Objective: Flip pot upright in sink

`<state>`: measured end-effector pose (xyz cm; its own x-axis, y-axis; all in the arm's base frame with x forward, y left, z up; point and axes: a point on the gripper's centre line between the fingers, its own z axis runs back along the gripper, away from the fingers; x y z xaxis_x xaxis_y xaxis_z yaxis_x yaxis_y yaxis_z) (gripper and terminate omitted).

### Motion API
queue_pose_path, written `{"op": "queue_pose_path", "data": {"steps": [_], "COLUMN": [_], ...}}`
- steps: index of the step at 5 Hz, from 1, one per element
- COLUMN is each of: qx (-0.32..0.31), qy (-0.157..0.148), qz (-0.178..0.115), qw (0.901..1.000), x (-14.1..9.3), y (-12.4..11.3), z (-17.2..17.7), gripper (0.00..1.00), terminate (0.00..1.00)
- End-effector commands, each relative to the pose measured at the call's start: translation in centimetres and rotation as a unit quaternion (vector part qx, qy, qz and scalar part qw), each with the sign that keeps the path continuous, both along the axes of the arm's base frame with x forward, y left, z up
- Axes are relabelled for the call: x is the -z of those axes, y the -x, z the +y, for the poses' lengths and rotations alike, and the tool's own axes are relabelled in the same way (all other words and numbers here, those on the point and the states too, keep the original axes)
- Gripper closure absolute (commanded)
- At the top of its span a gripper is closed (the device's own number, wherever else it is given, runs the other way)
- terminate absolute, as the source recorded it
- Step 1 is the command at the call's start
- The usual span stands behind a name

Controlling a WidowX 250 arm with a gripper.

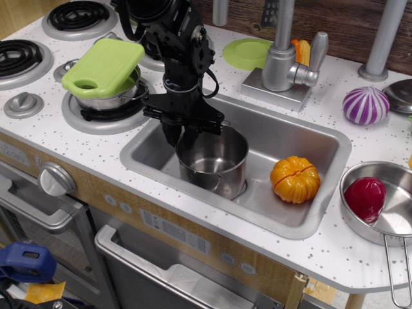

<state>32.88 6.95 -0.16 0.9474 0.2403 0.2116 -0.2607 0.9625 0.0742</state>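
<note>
The shiny steel pot (215,161) stands upright, mouth up, on the floor of the grey sink (302,138), in its left half. My gripper (181,136) reaches down from the black arm at the pot's left rim. Its fingers straddle the rim, one outside the wall and one inside, closed on it. The pot's inside looks empty. One wire loop handle shows on the front of the pot wall.
An orange pumpkin (295,178) lies in the sink right of the pot. The faucet (281,61) stands behind the basin. A green cutting board (105,66) rests on a pot on the left burner. A pan (394,222) holding a red vegetable (365,198) sits right.
</note>
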Motion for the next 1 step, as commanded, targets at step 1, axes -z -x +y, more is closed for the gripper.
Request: {"op": "queue_pose_path", "data": {"steps": [1], "qx": [-0.001], "qy": [-0.005], "qz": [-0.023], "qw": [0.9997], "x": [-1.47], "y": [-0.61], "z": [0.33], "gripper": [0.00], "terminate": [1.00]}}
